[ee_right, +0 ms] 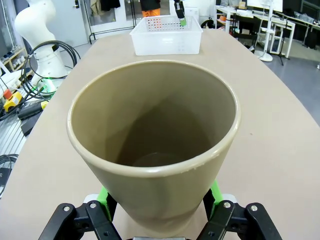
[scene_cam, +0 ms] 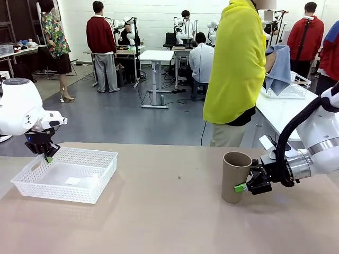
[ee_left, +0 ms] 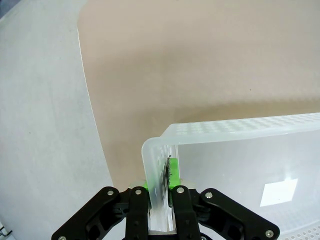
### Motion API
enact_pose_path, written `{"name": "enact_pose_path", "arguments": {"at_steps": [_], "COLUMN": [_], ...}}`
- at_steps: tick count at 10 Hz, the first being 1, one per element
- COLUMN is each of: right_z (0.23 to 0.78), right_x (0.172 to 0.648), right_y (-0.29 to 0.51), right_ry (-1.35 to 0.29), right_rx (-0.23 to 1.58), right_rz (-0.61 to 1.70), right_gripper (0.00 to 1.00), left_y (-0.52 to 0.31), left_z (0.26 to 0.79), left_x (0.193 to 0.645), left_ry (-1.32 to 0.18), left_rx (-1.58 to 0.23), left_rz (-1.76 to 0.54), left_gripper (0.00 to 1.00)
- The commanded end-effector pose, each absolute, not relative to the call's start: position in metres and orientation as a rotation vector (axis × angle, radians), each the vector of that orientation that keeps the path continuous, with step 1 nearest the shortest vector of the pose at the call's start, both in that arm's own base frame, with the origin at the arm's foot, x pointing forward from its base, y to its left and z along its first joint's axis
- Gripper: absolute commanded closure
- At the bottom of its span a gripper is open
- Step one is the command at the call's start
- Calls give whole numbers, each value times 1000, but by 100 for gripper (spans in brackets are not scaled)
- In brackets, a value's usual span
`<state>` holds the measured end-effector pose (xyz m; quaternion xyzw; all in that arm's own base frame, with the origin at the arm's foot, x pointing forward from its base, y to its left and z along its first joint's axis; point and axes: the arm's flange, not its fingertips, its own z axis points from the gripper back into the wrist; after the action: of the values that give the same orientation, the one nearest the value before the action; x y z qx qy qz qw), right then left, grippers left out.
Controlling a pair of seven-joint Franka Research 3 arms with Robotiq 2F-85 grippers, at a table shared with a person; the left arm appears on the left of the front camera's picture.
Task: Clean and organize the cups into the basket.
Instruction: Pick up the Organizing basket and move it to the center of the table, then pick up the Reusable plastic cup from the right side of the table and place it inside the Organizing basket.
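The left hand (scene_cam: 48, 157) is clamped on the short end wall of the white lattice basket (scene_cam: 103, 182), near a corner, one finger inside and one outside. The left wrist view brings this close: the left hand (ee_left: 161, 175) straddles the rim of the basket (ee_left: 225, 132), and a green pad (ee_left: 173, 172) shows through the translucent wall. The basket sits flat at the robot's left end of the tan worktop (scene_cam: 169, 211). On its floor lies a pale rectangular patch (ee_left: 279, 192); whether it bears print cannot be told.

The right hand (scene_cam: 242, 186) is clamped low on a tan-brown cup (scene_cam: 235, 177), which stands upright on the worktop towards the right, well apart from the basket. The right wrist view looks into the cup (ee_right: 155, 140), its mouth open and its bottom bare, with the green pads (ee_right: 105, 196) pressed against both sides. Beyond it stand the basket (ee_right: 165, 42) and the left hand (ee_right: 181, 15).

Across the worktop a person (scene_cam: 235, 69) in a yellow top holds a blue cloth (scene_cam: 279, 69).
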<state>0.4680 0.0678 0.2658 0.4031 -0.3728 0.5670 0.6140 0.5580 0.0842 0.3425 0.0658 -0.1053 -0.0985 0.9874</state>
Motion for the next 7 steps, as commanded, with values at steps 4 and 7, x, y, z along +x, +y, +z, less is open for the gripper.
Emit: {"name": "enact_pose_path", "arguments": {"at_steps": [4,7], "right_z": [285,335], "right_x": [455,428], "right_y": [59,40], "right_ry": [-924,-969], "right_rx": [941,880], "right_rz": [1208,1191], "right_gripper": [100,100], "left_y": [72,35], "left_z": [348,368], "left_x": [554,530], "left_ry": [-97,-102], "left_rx": [90,117], "left_rz": [-34,4], "left_gripper": [100,100]}}
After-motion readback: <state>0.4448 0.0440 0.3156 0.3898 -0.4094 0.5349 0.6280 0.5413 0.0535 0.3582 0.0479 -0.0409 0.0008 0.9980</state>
